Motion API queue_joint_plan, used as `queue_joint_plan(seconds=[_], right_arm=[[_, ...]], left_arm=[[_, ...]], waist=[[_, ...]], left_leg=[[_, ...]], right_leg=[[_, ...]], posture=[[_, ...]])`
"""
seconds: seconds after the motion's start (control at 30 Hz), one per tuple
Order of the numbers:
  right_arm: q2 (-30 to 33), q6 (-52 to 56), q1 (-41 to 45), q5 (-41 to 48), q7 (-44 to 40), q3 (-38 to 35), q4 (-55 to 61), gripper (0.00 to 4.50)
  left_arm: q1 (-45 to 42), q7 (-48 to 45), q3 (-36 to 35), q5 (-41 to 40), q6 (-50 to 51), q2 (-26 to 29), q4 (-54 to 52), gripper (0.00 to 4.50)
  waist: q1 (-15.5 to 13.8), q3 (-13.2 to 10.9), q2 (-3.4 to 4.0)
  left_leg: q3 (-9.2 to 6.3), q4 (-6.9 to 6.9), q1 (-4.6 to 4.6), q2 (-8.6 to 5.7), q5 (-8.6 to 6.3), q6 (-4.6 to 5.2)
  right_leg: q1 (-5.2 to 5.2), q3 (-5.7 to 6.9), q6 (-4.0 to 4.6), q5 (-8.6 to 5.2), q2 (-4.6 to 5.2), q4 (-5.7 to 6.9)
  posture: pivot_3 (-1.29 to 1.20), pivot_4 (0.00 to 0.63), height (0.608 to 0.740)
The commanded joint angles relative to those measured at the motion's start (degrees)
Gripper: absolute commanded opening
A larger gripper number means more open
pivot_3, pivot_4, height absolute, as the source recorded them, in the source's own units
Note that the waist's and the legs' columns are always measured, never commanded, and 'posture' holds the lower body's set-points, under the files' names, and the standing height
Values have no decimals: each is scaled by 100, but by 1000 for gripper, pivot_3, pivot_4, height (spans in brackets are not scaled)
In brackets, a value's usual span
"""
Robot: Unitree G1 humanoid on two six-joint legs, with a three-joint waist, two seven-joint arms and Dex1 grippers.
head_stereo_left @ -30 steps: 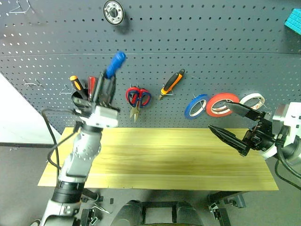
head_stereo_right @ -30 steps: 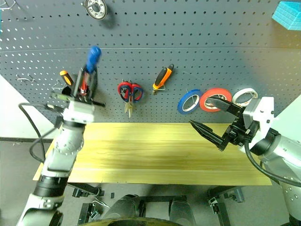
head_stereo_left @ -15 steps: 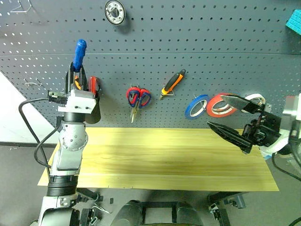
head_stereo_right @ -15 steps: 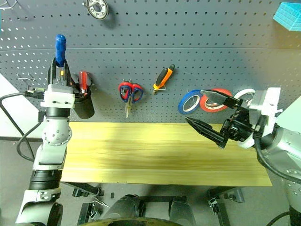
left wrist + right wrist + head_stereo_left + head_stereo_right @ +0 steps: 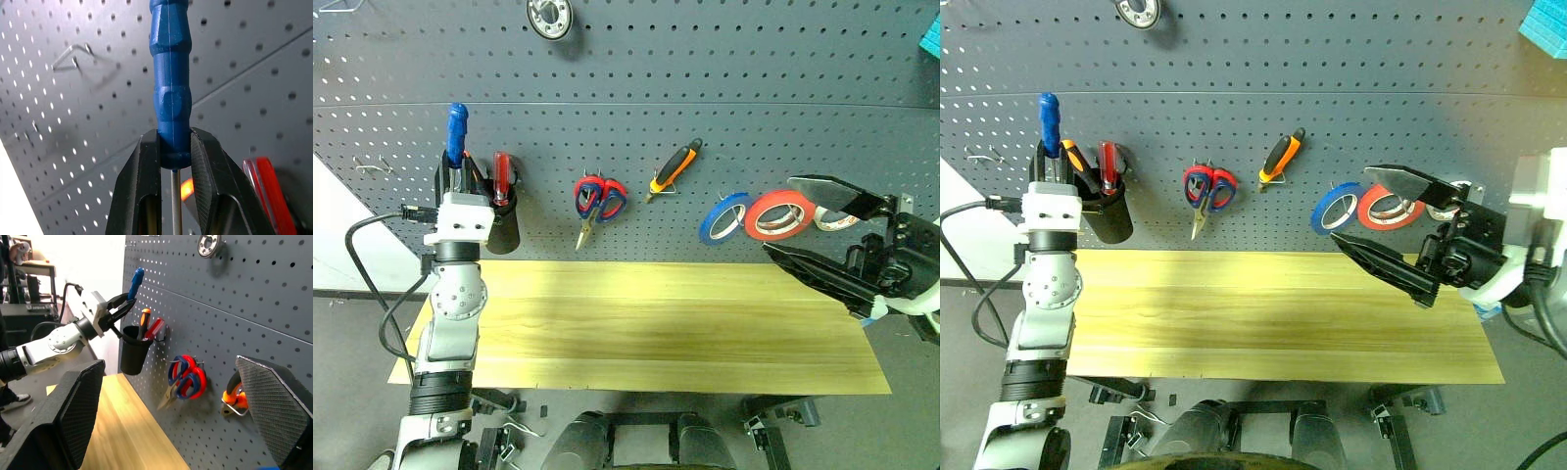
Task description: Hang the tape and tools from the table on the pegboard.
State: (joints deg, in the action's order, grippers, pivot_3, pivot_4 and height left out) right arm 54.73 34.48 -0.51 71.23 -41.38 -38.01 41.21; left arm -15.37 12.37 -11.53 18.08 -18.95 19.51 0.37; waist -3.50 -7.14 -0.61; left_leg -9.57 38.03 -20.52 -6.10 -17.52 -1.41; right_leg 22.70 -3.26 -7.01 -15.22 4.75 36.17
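My left gripper (image 5: 458,168) is shut on the blue-handled screwdriver (image 5: 458,124), held upright against the pegboard (image 5: 636,69) just left of a black cup (image 5: 504,223). In the left wrist view both fingers (image 5: 142,186) clamp the handle's lower end (image 5: 170,88), and the steel shaft runs down between them. Its tip is hidden. The orange-and-black pliers (image 5: 674,168) and the blue tape (image 5: 724,217) hang on hooks. My right gripper (image 5: 778,215) is open and holds nothing, in front of the tape rolls at the right. The table (image 5: 656,333) is bare.
The cup holds a red screwdriver (image 5: 501,168) and an orange one (image 5: 1072,157). Red-handled scissors (image 5: 597,201) hang between the cup and the pliers. A red-orange roll (image 5: 781,217) and a white roll (image 5: 837,220) hang right of the blue tape. A round metal part (image 5: 549,17) sits high on the board.
My left gripper has carried the blue screwdriver left and down, from tilted beside the cup to upright at its left edge. The right gripper has risen and drawn back to the right, still open.
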Motion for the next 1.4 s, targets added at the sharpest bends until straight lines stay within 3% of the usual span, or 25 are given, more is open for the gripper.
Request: queue_joint_plan(seconds=[0.03,0.43,0.97,1.33,1.4], right_arm=[[149,112,-98,342,102,-342,210,4500],[200,246,-472,309,151,-590,264,4500],[280,327,-523,106,-7,-524,80,4500],[251,346,-525,-31,-91,-509,41,4500],[215,312,-509,-94,-88,-443,40,4500]], left_arm=[[-94,23,107,-105,-60,-148,-45,474],[-231,-95,241,-222,82,-411,-158,474],[901,207,-55,71,1043,-701,-1283,474],[691,364,-65,174,1035,-671,-1211,4225],[613,350,7,239,947,-629,-1177,4225]], waist=[[4,-35,-6],[186,-84,-17],[283,-195,-29],[275,-210,-28],[274,-210,-29]], left_leg=[[0,0,-3,0,0,0],[1,0,-38,-2,-4,6],[-1,0,-84,-3,-4,6],[-2,0,-84,-3,-4,6],[-2,0,-85,-4,-4,6]], right_leg=[[2,0,0,0,2,-2],[32,2,-2,-1,10,-7],[74,5,-2,0,14,-8],[74,7,-2,-1,15,-9],[75,7,-2,-1,15,-9]], posture=[[-97,166,720],[-106,165,720],[-103,180,720],[-104,177,720],[-98,170,720]])
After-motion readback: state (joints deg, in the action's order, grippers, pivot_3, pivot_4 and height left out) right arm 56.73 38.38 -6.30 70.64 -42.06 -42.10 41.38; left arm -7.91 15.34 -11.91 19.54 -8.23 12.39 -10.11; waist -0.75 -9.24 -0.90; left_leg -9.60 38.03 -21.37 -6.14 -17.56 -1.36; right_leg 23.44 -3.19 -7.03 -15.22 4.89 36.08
